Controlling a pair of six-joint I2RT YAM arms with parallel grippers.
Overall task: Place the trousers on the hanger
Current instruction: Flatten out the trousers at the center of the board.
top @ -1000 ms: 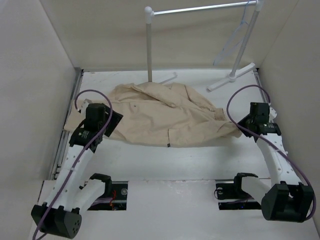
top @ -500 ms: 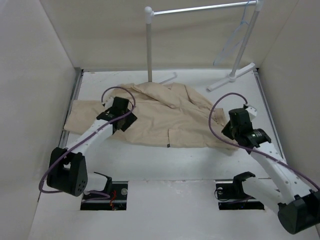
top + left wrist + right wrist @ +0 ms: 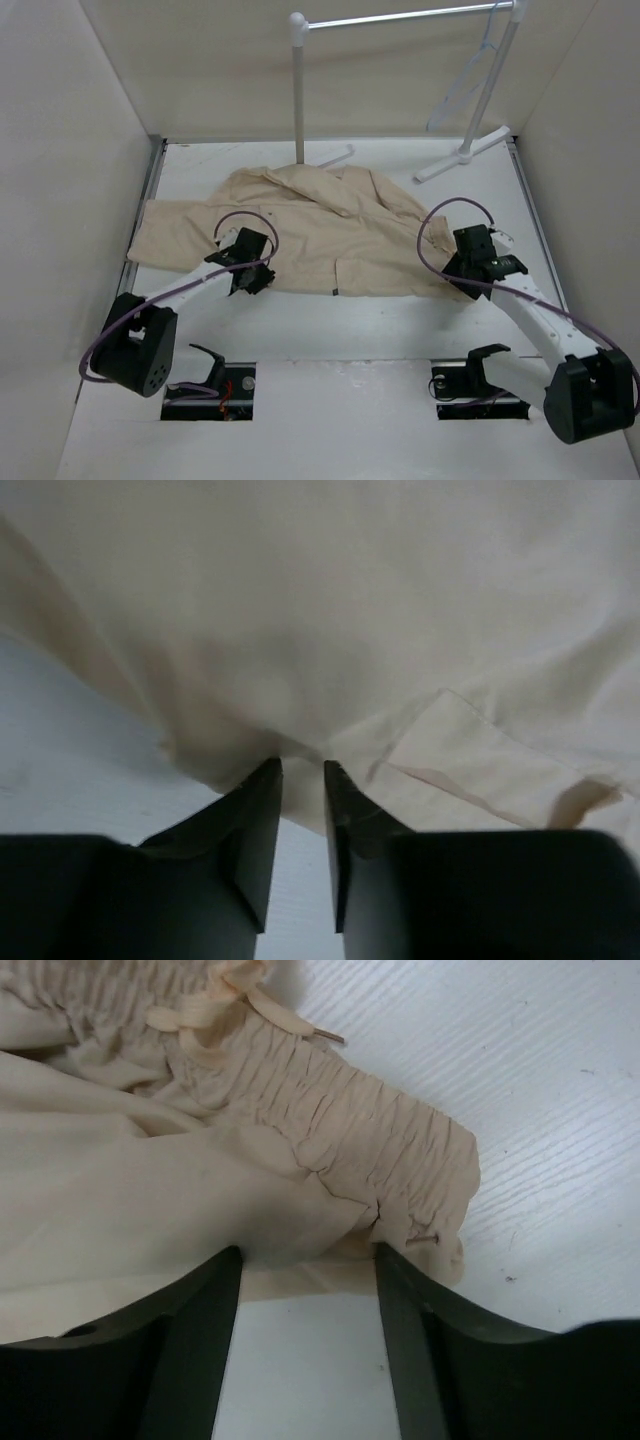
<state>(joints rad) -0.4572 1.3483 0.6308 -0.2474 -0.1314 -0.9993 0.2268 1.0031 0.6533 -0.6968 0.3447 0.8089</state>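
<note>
The trousers (image 3: 330, 235) lie spread on the table (image 3: 350, 325) across the middle of the top view, long axis running left to right, one leg reaching toward the left wall and the gathered waistband (image 3: 380, 1120) at the right end. The left gripper (image 3: 252, 283) sits at their lower hem, left of centre. In its wrist view the fingers (image 3: 262, 820) are drawn almost together with the cloth edge right at the tips; I cannot tell whether any fabric is nipped. The right gripper (image 3: 460, 272) is at the waist end, fingers (image 3: 400, 1340) spread wide and holding nothing, the elastic band just ahead of them and the drawstring (image 3: 215, 1005) further up.

The hanger (image 3: 468, 75) hangs from the white rack (image 3: 298, 90) in the upper right corner (well apart from the cloth), so the right arm is the nearer one. Bare table shows below the trousers and to their right. The side walls close in on both flanks, and the rack's feet stand near the upper edge of the cloth.
</note>
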